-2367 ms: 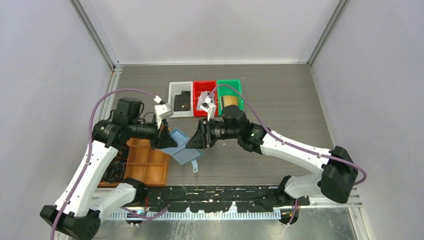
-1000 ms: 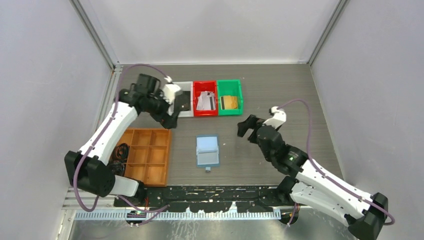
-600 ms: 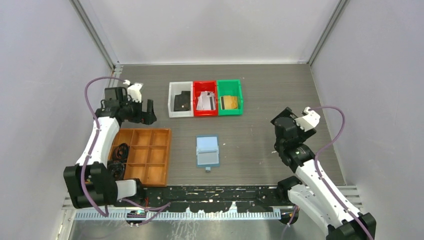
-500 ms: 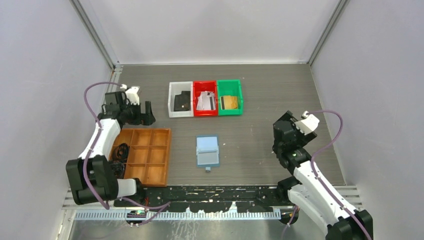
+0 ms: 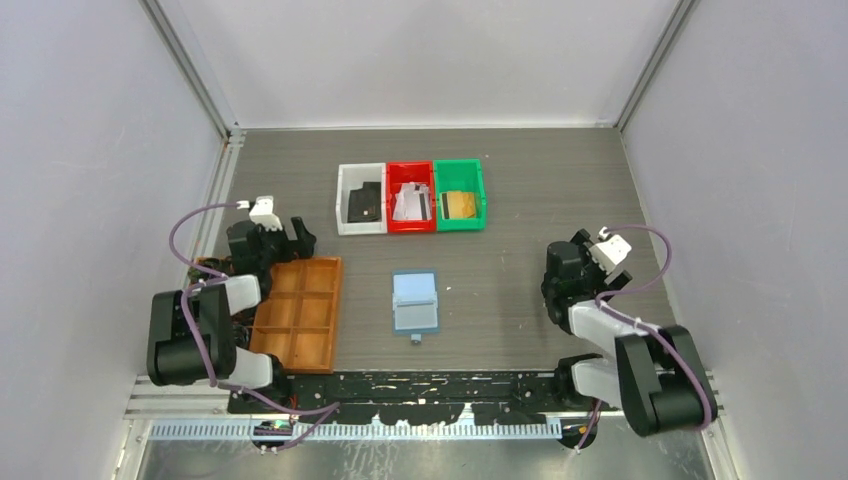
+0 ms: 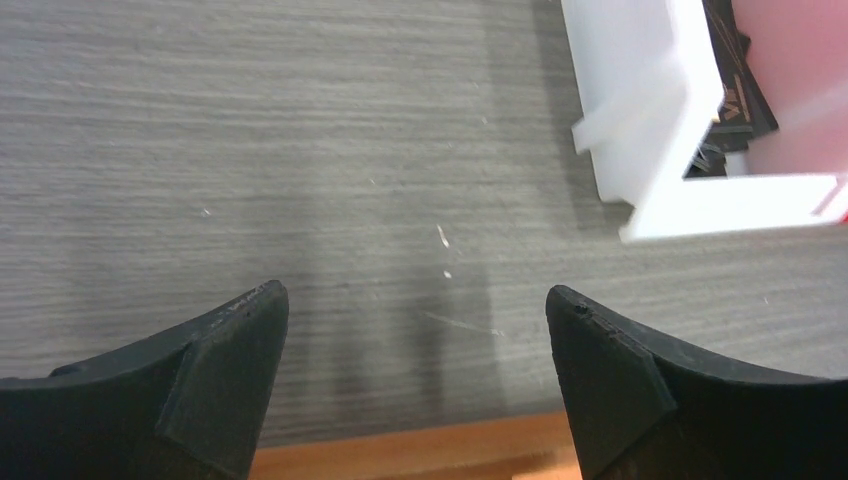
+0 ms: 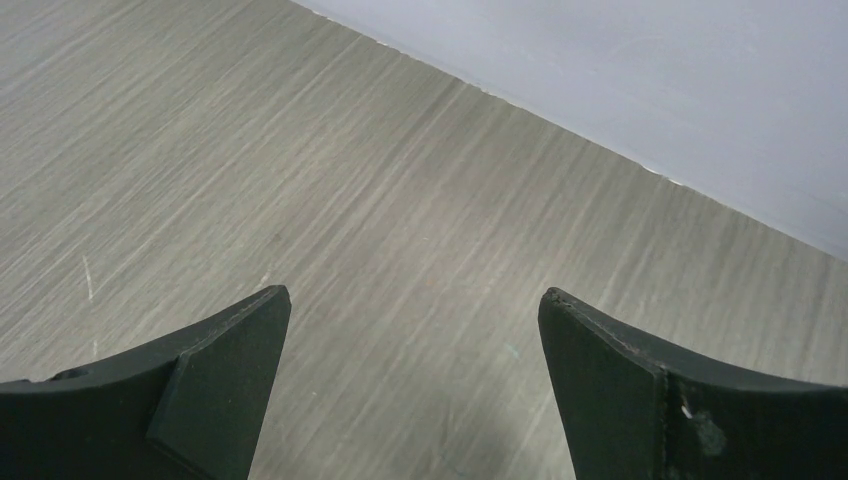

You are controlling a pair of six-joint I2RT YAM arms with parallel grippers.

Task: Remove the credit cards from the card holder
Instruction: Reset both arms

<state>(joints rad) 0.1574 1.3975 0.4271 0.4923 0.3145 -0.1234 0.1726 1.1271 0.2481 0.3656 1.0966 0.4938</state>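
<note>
The light blue card holder (image 5: 415,302) lies folded flat in the middle of the table, its small tab toward the near edge, with no gripper touching it. The credit cards lie in the back bins: a black one (image 5: 366,203), white-grey ones (image 5: 411,203) and a gold one (image 5: 460,204). My left gripper (image 5: 294,236) is open and empty, low at the left, above the tray's far edge. In the left wrist view the left gripper (image 6: 417,300) faces bare table, with the black card (image 6: 735,80) at top right. My right gripper (image 5: 570,256) is open and empty at the right; the right wrist view shows the right gripper (image 7: 415,300) over bare table.
A white bin (image 5: 343,200), a red bin (image 5: 391,200) and a green bin (image 5: 481,195) stand in a row at the back. An orange-brown compartment tray (image 5: 337,310) sits at the left beside black cables (image 5: 235,320). The white bin (image 6: 660,130) stands near the left fingers.
Earlier both grippers held the card holder up; it now lies flat on the table. Both arms have drawn back and folded down toward their bases, jaws now wide.
</note>
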